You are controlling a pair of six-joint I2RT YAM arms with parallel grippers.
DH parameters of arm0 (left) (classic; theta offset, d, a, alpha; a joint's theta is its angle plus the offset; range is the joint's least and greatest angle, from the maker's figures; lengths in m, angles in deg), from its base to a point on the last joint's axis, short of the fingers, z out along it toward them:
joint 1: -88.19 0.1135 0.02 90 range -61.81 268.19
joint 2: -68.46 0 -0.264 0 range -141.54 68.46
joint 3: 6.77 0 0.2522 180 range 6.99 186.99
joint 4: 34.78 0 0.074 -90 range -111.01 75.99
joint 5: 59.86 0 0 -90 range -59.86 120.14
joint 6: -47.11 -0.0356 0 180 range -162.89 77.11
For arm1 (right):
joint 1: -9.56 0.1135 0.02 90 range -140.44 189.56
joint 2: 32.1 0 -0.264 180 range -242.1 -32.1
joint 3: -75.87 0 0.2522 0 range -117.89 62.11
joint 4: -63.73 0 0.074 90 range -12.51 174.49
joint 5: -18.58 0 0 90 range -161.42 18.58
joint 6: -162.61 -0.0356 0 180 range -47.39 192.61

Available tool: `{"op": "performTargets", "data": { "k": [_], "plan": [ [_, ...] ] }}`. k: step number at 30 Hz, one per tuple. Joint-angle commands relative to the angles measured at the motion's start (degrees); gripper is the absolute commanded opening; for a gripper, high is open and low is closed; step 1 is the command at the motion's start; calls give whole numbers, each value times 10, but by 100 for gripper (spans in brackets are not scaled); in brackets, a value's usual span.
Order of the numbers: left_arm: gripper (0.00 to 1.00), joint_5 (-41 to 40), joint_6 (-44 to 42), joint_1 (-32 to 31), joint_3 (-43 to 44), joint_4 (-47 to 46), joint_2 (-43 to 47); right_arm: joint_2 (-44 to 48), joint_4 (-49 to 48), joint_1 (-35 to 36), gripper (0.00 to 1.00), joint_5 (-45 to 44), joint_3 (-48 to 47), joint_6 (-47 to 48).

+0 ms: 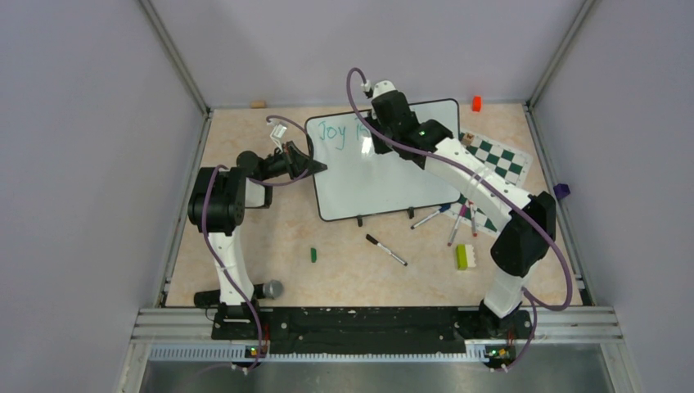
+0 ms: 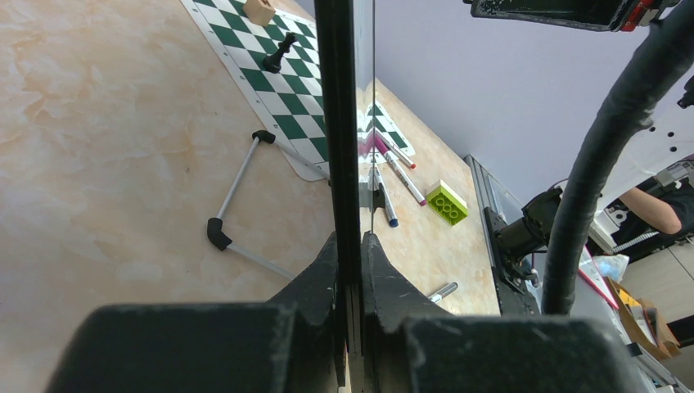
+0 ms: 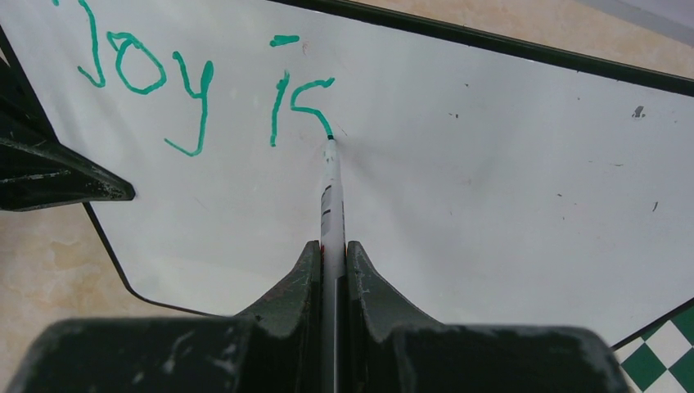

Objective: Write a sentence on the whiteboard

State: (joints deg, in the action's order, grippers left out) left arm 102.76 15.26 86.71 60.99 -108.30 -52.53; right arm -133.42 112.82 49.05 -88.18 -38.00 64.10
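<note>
Whiteboard: your whiteboard [image 1: 385, 184] sits mid-table toward the back, small black feet along its near edge, with the chess mat [image 1: 501, 164] just beside its right side.
Left gripper: check the left wrist view. Your left gripper [image 2: 350, 246] is clamped on the board's left edge, and the black frame runs edge-on straight up between the fingers.
Right gripper: your right gripper [image 3: 333, 255] is clenched on a white-barrelled marker [image 3: 331, 184], the barrel pinched between both fingers.
Marker tip: it's down on the board, touching the tail of the last green stroke.
Sentence: the sentence [image 3: 192, 90] sits in the board's upper left corner in teal-green. "Joy" is whole, then comes an "i" with a dash for its dot, then a hooked letter only part drawn.
Rest of board: it's white out to the right, with a few dark specks.
Loose markers: a black-capped one [image 1: 385, 250] lies alone in front of the board, and several more [image 1: 458, 219] are bunched by its near right corner.
Brick: a yellow-green brick [image 1: 462, 256] lies near that bunch, beside your right arm.
On the mat: a black chess piece [image 2: 277, 56] stands upright, with a wooden block [image 2: 260, 10] further along.
Back wall: an orange block [image 1: 476, 103] rests by it.
</note>
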Motion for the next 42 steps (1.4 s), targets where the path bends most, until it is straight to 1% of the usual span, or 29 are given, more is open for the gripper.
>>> {"op": "performTargets", "data": {
  "k": [1,12,17,21,27,32,34,35,38,42],
  "plan": [
    [0,99,-77,-19,-14,-54,-5,18,-1,-6,0,8,2,4],
    [0,99,-77,-19,-14,-54,-5,0,-2,-6,0,60,-25,0],
    [0,99,-77,-19,-14,-54,-5,28,-21,-6,0,82,-15,-5],
    [0,99,-77,-19,-14,-54,-5,76,-52,-6,0,78,34,-13],
    [0,99,-78,-19,-15,-54,-4,163,-97,-7,0,41,131,-17],
    [0,99,-78,-19,-15,-54,-3,237,-132,-3,0,66,200,-46],
    [0,100,-78,-19,-15,-54,-2,276,-164,16,0,34,243,-64],
    [0,99,-77,-19,-14,-54,-3,281,-169,30,0,9,248,-68],
    [0,99,-78,-19,-14,-54,-2,258,-128,67,0,-45,226,-86],
    [0,102,-77,-19,-14,-54,-1,220,-95,99,0,-78,205,-119]
  ]
}}
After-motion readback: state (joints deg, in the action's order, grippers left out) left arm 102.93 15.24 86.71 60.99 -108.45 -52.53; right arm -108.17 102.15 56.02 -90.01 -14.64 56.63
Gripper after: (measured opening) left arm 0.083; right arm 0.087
